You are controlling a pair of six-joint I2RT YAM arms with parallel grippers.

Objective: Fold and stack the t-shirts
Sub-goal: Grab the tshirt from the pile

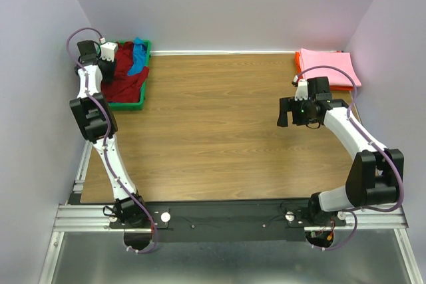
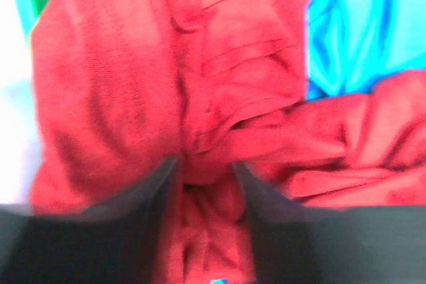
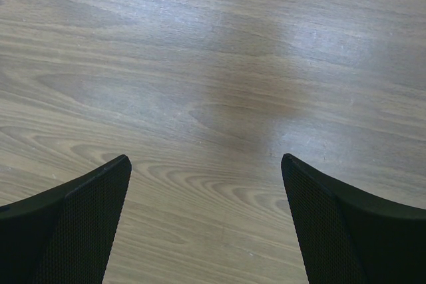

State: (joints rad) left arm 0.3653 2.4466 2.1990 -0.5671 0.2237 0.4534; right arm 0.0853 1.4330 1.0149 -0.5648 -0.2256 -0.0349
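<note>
Three t-shirts in all. Can see the red t-shirt (image 1: 126, 78) crumpled in a green bin (image 1: 130, 105) at the far left corner of the table (image 1: 213, 131), with the blue t-shirt (image 1: 138, 54) bunched against it toward the back of the bin. Then the pink t-shirt (image 1: 329, 68) way over at the far right corner, lying flat and squared-off on an orange tray (image 1: 298, 64), well apart from the other two.

Left gripper (image 2: 205, 164) down in the bin, right on the red cloth. Looks partway closed, with a ridge of red fabric filling the gap between the fingers (image 2: 153, 191) and touching both of them. Pretty blurry up close though, so can't really tell: proper pinch, or just pressed against the cloth.

Over to the right gripper (image 3: 206, 164): spread wide, holding nothing, hovering over bare wood on the right side of the table. Near the tray and the pink t-shirt, but not touching either. Just wood grain showing between those two fingers.
</note>
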